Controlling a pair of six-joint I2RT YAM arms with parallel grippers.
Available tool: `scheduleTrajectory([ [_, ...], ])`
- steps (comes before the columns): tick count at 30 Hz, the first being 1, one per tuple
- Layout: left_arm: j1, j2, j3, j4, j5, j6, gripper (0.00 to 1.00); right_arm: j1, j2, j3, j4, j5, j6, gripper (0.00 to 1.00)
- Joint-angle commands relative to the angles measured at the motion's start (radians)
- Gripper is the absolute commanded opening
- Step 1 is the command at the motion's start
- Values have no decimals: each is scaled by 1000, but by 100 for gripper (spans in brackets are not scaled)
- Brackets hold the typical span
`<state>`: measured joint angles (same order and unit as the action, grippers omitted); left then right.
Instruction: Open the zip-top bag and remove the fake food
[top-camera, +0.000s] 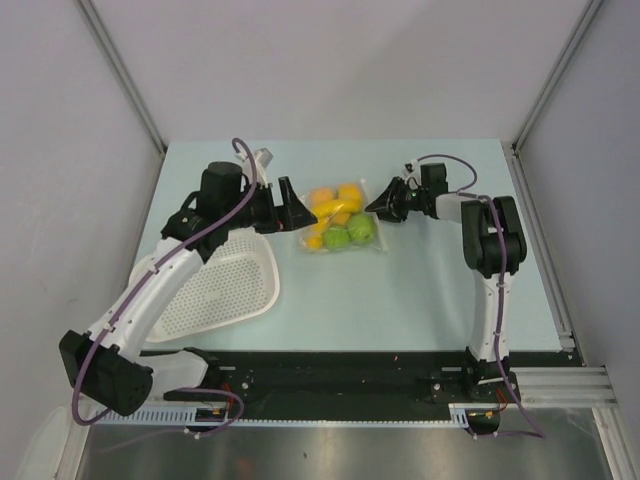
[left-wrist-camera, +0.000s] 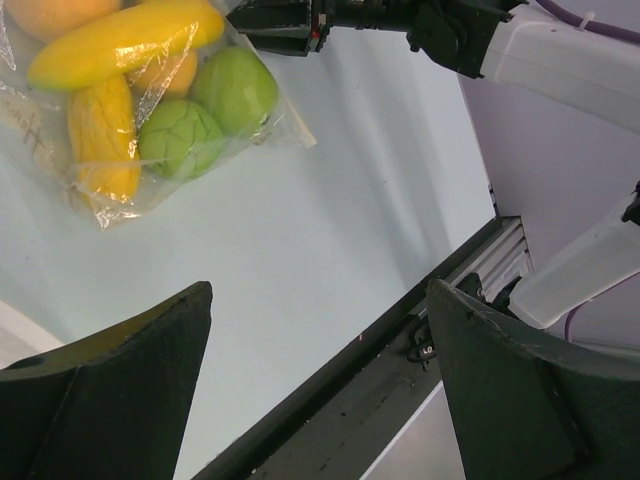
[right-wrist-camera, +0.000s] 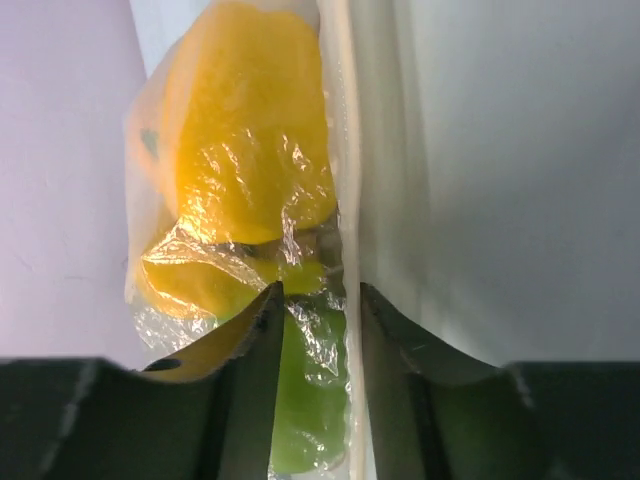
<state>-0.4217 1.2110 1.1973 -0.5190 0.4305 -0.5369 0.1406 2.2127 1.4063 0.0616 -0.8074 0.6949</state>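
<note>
The zip-top bag (top-camera: 340, 228) lies on the pale table between my two grippers, clear and crinkly, with fake food inside: green apples (top-camera: 350, 234), yellow bananas and orange pieces (top-camera: 335, 200). My left gripper (top-camera: 298, 213) is high above the table, near the bag's left edge. In the left wrist view it (left-wrist-camera: 320, 290) is wide open and empty, with the bag (left-wrist-camera: 130, 110) ahead of it. My right gripper (top-camera: 376, 207) is at the bag's upper right edge. In the right wrist view it (right-wrist-camera: 320, 290) is closed narrowly on the bag's zip edge (right-wrist-camera: 338, 200).
A white perforated basket (top-camera: 230, 285) lies on the table at the left, under my left arm. The table's black front rail (top-camera: 340, 365) runs along the near edge. Grey walls stand on both sides and behind.
</note>
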Motion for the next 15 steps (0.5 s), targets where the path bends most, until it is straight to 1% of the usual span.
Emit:
scheduleTrajectory([
  [1,-6,19,54,14,39,29,91,5,25,79,95,-78,54,32],
  [2,-6,21,58,16,40,28,91,5,27,85,101,-87,63,22],
  [4,-6,28,61,17,43,25,91,5,22,111,84,-110,61,7],
  [5,-6,30,62,19,44,23,90,5,18,124,43,-113,55,0],
  [7,-6,33,65,23,47,22,90,8,-20,158,-26,-113,8,0],
  [8,-6,35,70,27,47,22,91,11,-36,164,-114,-107,-14,0],
  [10,-6,41,74,33,53,23,91,23,-71,193,-205,-79,-109,0],
  [11,-6,50,87,36,53,26,91,30,-99,204,-311,-70,-153,0],
  [12,-6,56,94,34,56,28,91,36,-111,221,-365,-41,-190,0],
  [13,-6,62,102,36,56,32,90,42,-122,246,-418,-29,-265,0],
  [14,-6,76,123,31,54,35,91,59,-146,255,-510,-18,-297,0],
  [15,-6,82,134,31,53,37,90,65,-160,261,-552,14,-326,0],
])
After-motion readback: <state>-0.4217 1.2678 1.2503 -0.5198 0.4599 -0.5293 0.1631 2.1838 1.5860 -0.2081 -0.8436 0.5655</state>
